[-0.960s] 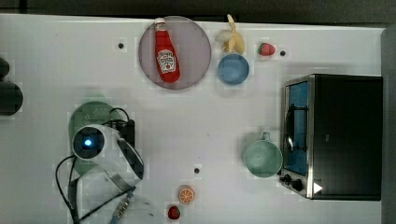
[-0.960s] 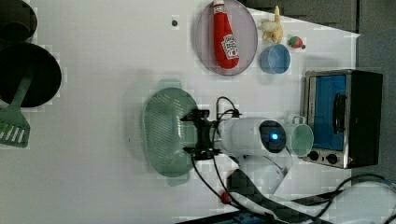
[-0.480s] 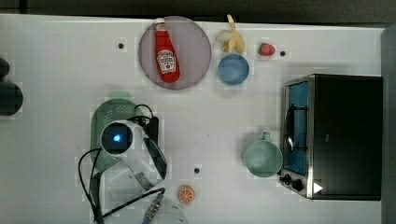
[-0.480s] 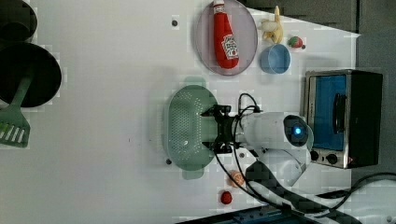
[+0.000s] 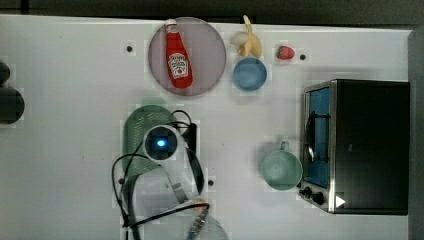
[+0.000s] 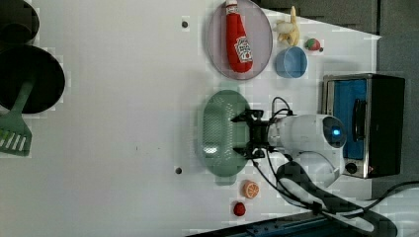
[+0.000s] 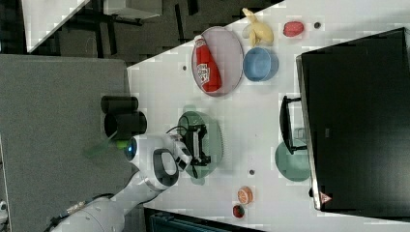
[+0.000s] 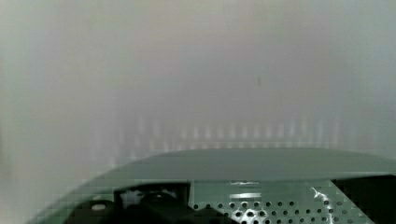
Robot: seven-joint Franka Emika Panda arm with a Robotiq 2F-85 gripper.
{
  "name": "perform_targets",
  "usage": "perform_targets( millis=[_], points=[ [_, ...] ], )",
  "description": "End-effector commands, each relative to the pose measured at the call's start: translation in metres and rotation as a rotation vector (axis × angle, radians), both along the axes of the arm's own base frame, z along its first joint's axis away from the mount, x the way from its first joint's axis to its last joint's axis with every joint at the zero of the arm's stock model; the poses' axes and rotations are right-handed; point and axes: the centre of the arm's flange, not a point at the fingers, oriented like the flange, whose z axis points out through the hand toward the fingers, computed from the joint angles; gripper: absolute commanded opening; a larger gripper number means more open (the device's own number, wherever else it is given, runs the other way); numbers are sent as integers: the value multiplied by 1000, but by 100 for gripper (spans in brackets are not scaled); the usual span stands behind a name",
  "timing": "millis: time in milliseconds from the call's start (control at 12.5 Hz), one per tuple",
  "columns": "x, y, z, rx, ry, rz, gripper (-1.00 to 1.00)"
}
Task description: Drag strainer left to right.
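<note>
Reaching low across table [image 6: 123, 148], arm [image 6: 306, 136] horizontal; jaws spread wide inside strainer [image 6: 220, 133], at its right side.

White rounded arm [image 6: 309, 136], blue-lit wrist disc [image 5: 160, 143], black gripper [image 6: 253, 134], looping black cables [image 5: 150, 212]

Top view: strainer [image 5: 136, 131] left of mug [image 5: 282, 170]

Bare table [image 5: 240, 125] lies open on the top view's right of the strainer [image 5: 137, 125]. Mug [image 5: 282, 170] and oven [image 5: 357, 145] block farther right; plate [image 5: 205, 55] behind.
</note>
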Motion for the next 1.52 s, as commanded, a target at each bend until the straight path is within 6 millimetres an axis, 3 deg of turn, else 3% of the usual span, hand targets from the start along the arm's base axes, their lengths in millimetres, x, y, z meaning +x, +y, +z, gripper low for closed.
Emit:
perform_targets(
  millis=[80, 1120, 1280, 1520],
  points=[
    [12, -52, 7, -19, -18, 12, 100],
    [15, -181, 10, -84, -19, 46, 100],
    [14, -184, 10, -86, -18, 41, 100],
    [22, -162, 31, -81, -42, 153, 100]
  ],
)
